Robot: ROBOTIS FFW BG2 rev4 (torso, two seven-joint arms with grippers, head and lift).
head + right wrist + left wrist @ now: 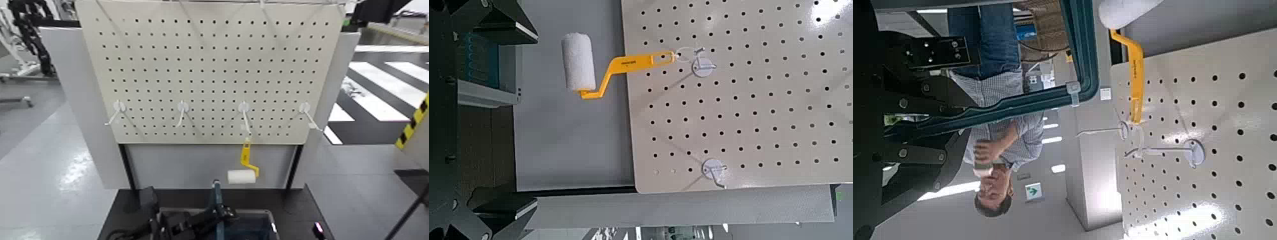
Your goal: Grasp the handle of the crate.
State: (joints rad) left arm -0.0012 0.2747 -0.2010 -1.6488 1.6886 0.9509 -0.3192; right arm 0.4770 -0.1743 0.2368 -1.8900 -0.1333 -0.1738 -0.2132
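The dark blue-grey crate sits at the bottom edge of the head view, on a black table below the pegboard. Its thin teal handle stands upright over the crate's middle. My left gripper reaches in from the left and is shut on the handle near its lower part. In the left wrist view the teal handle bends and runs in between the dark fingers of the left gripper. My right gripper is open and holds nothing; its dark fingers frame a part of the crate.
A white pegboard with several white hooks stands behind the crate. A paint roller with a yellow handle hangs from one hook, just above and right of the crate's handle. A person in a checked shirt shows in the left wrist view.
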